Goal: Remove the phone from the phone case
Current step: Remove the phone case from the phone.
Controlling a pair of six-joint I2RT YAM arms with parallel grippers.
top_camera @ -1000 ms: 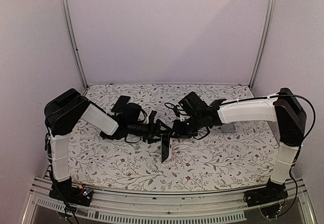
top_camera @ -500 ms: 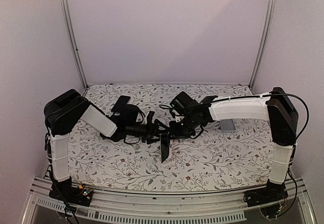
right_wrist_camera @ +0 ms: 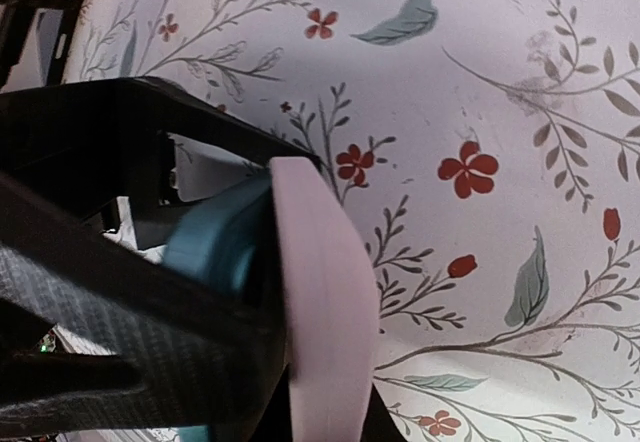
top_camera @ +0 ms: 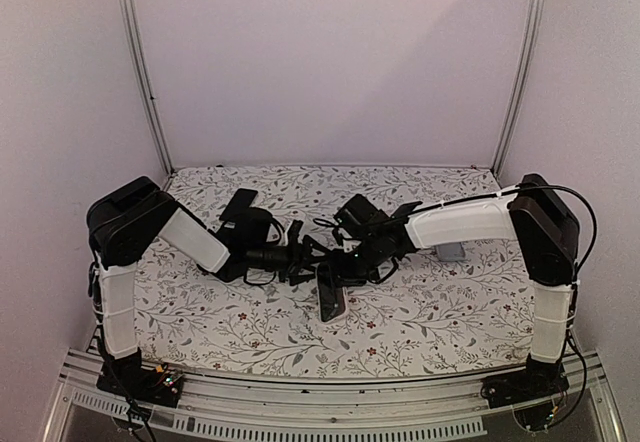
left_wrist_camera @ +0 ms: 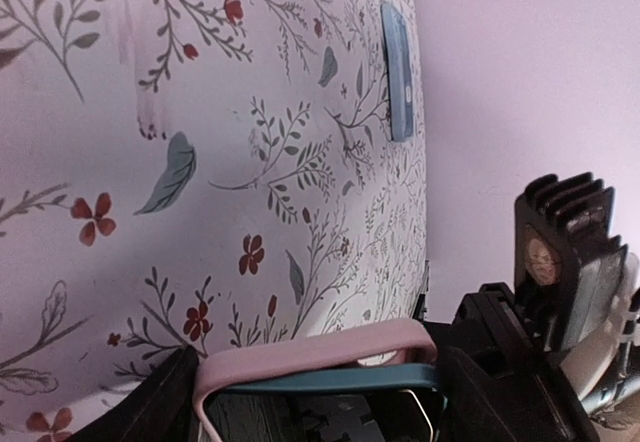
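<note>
From above, the right gripper (top_camera: 338, 261) had swung further left to meet the left gripper (top_camera: 312, 254) mid-table, and the phone case (top_camera: 331, 300) leaned flatter than before.

The left wrist view showed the left jaws clamped across the pink case, with the teal phone (left_wrist_camera: 330, 380) still inside.

The right wrist view showed the right jaws closed together at the case's edge. I could not tell whether they pinched it.

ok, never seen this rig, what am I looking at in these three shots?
A robot's left arm and right arm, bolted at the near edge of a flowered table. The wide shot comes from a fixed camera above and behind them; the close-ups come from a camera on each wrist. On the table lies a small grey-blue slab. The left gripper clamps a pink phone case with the teal phone inside. The right gripper is shut at the case's edge; whether it pinches anything I cannot tell.
</note>
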